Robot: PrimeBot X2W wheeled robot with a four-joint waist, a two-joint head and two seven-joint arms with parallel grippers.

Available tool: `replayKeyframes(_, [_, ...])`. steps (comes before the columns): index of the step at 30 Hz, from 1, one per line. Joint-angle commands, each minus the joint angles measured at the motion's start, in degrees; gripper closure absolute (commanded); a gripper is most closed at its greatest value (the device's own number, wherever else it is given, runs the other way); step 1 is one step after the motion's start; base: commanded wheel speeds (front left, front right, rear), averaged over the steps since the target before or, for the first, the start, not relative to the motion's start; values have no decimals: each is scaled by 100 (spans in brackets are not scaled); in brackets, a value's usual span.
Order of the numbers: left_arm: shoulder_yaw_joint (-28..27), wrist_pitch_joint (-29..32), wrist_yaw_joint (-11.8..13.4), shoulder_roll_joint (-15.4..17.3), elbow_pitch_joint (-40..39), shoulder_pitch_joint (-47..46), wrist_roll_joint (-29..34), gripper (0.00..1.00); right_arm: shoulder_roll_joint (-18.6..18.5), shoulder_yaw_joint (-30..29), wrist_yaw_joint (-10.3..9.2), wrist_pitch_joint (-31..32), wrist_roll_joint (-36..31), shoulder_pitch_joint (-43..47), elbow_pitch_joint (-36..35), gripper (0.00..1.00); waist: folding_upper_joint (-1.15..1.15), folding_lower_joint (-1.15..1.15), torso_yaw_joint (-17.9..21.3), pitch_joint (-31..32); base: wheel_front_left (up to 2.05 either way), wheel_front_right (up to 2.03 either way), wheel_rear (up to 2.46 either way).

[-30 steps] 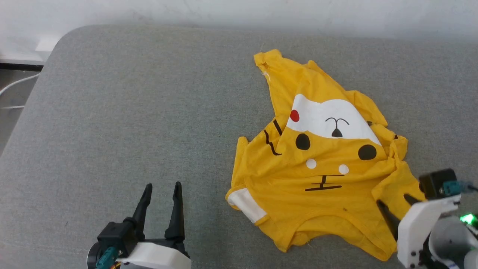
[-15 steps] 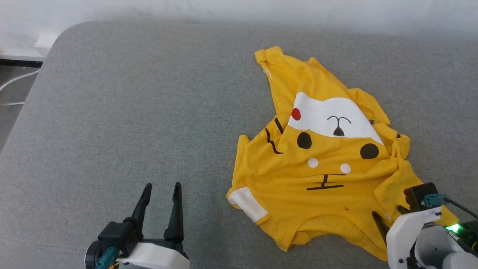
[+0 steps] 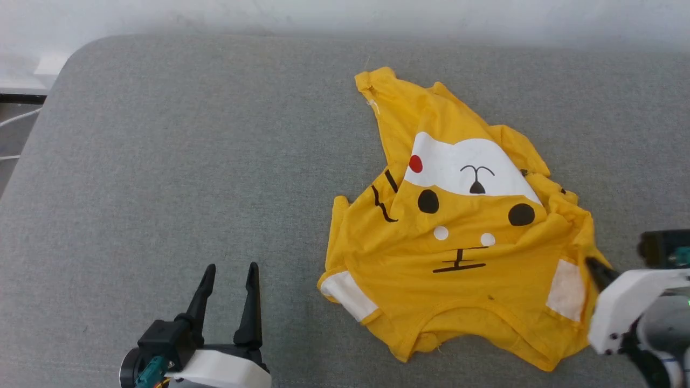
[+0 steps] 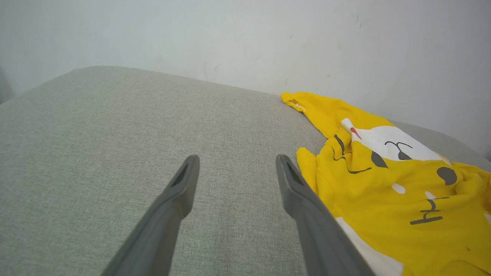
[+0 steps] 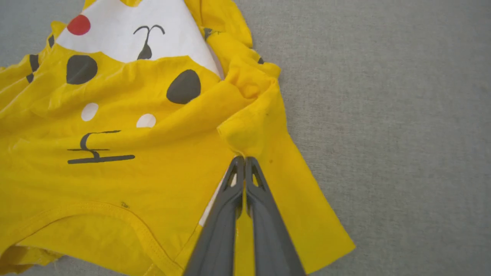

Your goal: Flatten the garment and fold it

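Note:
The garment point(image 3: 458, 258), a bright yellow T-shirt with a cartoon face, lies crumpled on the right half of the grey cushion. My right gripper point(image 3: 593, 267) is at its right sleeve. In the right wrist view the gripper point(image 5: 244, 160) is shut on a raised fold of that yellow sleeve point(image 5: 253, 130). A white patch point(image 3: 566, 291) shows just left of the pinch. My left gripper point(image 3: 229, 269) stands open over bare cushion, left of the garment's white-cuffed sleeve point(image 3: 347, 295). In the left wrist view the gripper point(image 4: 236, 165) holds nothing, and the garment point(image 4: 383, 191) lies to its right.
The grey cushion point(image 3: 161, 161) runs wide to the left of the garment. A white wall point(image 3: 323, 13) stands behind it. Past the rounded left edge, a thin cable point(image 3: 16, 116) lies on the floor.
My right gripper has shut on the sleeve, and the white patch has come into view. The left gripper has stayed put. The head view has shifted slightly.

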State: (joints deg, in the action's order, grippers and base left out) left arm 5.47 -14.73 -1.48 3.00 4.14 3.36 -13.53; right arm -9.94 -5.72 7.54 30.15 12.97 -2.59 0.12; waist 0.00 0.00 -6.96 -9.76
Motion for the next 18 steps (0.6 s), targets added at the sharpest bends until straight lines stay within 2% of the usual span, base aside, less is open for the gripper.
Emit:
replayKeyframes(1, [-11, -27, 9, -2, -12, 18, -16, 0, 37, -243, -5, 68, 57, -118, -141, 100, 0, 0, 30, -11, 0, 0, 0])
replayKeyframes(7, [50, -27, -28, -5, -8, -47, -17, 0, -69, -1487, -5, 167, -296, -283, -272, 100, 0, 0, -33, -93, 0, 0, 0])
replayKeyframes(9, [57, -27, -33, -4, 10, -68, -1, 0, -134, -1917, -5, 28, -554, -381, -39, 57, 0, 0, -60, -141, 0, 0, 0])
replayKeyframes(10, [58, -27, -39, -2, 16, -81, 9, 0, -176, -2086, -5, -93, -732, -432, 112, 0, 0, 0, -72, -165, 0, 0, 0])
replayKeyframes(14, [57, -27, -59, 13, 31, -124, 33, 0, -99, -2562, -5, -712, -1200, -746, 714, 0, 0, 0, -102, -211, 0, 0, 0])
replayKeyframes(18, [19, -27, -39, 33, 23, -122, 42, 0, 176, -2439, -5, -1123, -1163, -940, 998, 0, 0, 0, -54, -191, 0, 0, 0])
